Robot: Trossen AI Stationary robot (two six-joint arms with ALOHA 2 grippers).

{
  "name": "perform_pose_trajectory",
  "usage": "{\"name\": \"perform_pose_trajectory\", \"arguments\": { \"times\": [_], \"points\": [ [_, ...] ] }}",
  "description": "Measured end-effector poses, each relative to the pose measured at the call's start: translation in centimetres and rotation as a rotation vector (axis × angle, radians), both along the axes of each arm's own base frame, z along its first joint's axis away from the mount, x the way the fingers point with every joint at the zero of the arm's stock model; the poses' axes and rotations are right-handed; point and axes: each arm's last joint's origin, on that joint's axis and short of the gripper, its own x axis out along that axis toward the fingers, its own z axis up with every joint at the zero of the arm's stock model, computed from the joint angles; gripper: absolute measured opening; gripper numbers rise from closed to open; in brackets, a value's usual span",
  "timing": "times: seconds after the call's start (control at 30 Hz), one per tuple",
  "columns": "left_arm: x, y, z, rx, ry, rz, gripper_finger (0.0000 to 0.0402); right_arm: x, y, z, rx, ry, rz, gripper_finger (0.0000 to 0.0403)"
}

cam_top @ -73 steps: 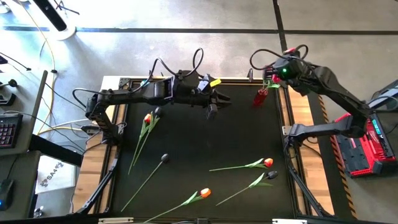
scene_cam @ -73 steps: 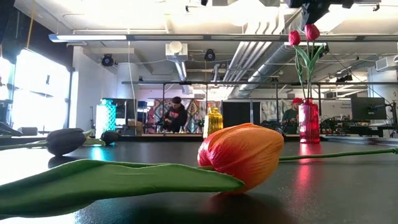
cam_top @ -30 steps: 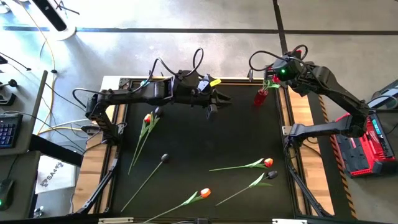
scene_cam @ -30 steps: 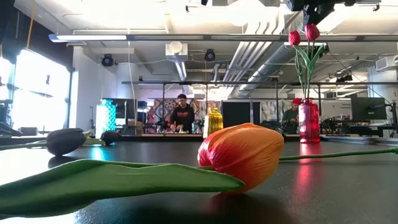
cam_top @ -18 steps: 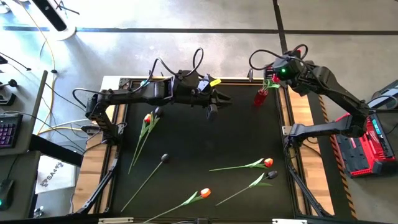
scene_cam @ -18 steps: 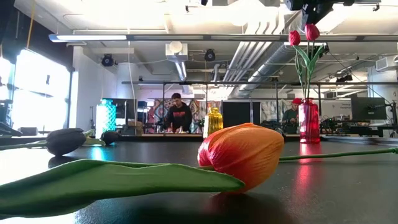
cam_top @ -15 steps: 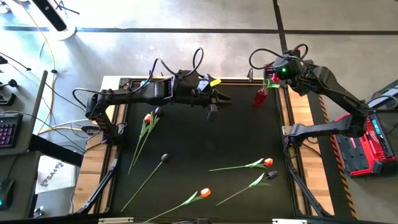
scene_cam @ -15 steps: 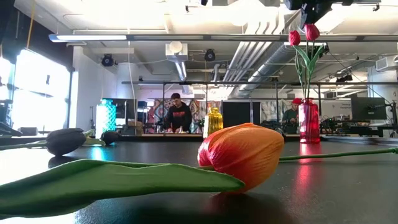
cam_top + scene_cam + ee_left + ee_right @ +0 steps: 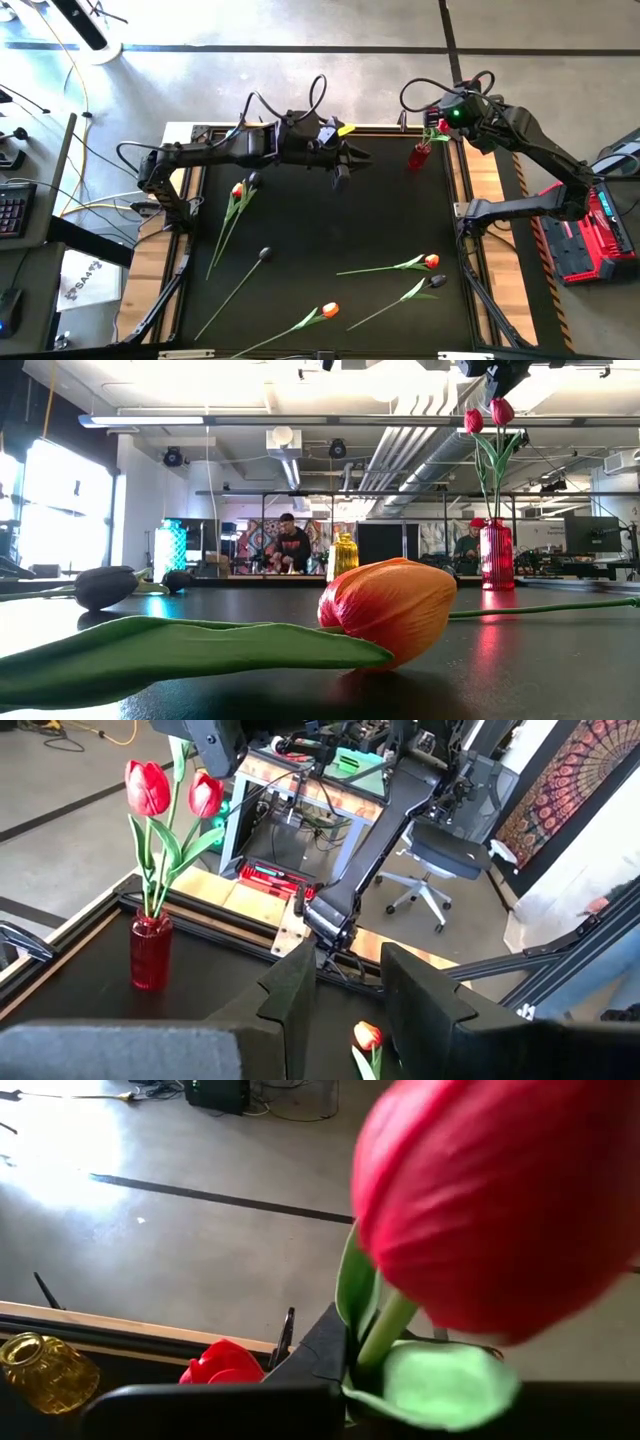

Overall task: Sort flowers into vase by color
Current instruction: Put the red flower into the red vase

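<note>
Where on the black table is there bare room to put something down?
The widest bare patch of the black table lies mid-table, between the left gripper, the red vase and the red tulip. The near edge is crowded: the orange tulip and black tulip lie there.

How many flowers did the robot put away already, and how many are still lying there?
Done: two red tulips stand in the red vase.
In hand: the right hand is at the top of one of them. The left hand hovers open and empty.
Left: six flowers lie on the table, and the yellow vase looks empty.
</note>
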Motion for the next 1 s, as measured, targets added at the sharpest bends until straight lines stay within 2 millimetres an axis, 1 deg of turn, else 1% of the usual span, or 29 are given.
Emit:
{"name": "perform_pose_trajectory", "arguments": {
  "times": [0.4, 0.6, 0.67, 0.73, 1.0],
  "points": [
    [-0.03, 0.23, 0.0, 0.0, 0.0, 0.006, 0.0105, -0.02, 0.04, -0.19, 0.022, -0.009, -0.005, 0.0002],
    [-0.03, 0.24, 0.0, 0.002, 0.001, 0.013, 0.0105, 0.14, 0.05, -0.35, 0.055, -0.053, 0.001, 0.0024],
    [-0.04, 0.33, -0.01, -0.003, 0.001, 0.048, 0.0105, 0.15, 0.04, -0.37, 0.063, -0.062, 0.004, 0.0041],
    [-0.05, 0.4, -0.01, 0.003, 0.001, 0.07, 0.0106, 0.12, 0.03, -0.39, 0.064, -0.062, 0.001, 0.0066],
    [-0.1, 0.41, -0.19, 0.008, 0.021, 0.076, 0.0112, -0.21, 0.2, -0.12, 0.051, -0.077, 0.003, 0.0194]
  ]
}}
